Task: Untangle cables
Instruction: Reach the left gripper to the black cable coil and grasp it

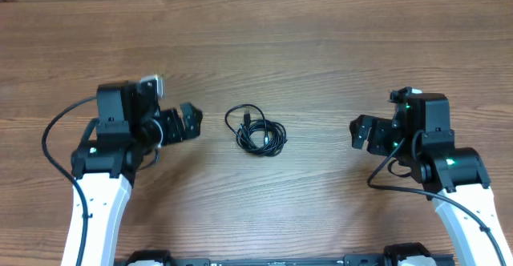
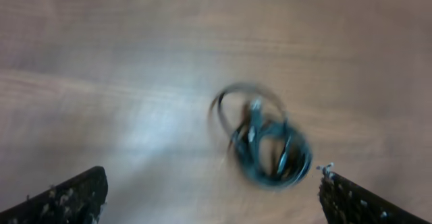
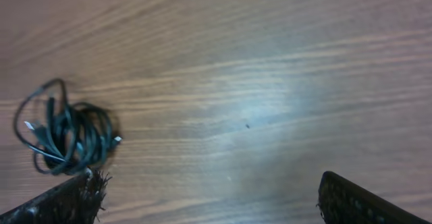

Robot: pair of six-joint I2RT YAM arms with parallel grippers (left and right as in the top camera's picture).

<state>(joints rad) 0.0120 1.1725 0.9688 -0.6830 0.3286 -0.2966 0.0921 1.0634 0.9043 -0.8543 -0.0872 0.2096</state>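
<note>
The cables (image 1: 256,130) lie as one small tangled black coil with small plug ends on the wooden table, midway between the arms. My left gripper (image 1: 186,123) is open and empty, a short way left of the coil. In the left wrist view the coil (image 2: 264,140) is blurred, ahead between the spread fingers (image 2: 212,200). My right gripper (image 1: 362,132) is open and empty, farther off to the coil's right. In the right wrist view the coil (image 3: 66,131) lies at the far left, just past the left finger of the open jaws (image 3: 210,200).
The wooden table (image 1: 321,50) stretches all round the coil. The white arm links with their thicker black wires run down to the bases at the front edge, left (image 1: 92,202) and right (image 1: 469,210).
</note>
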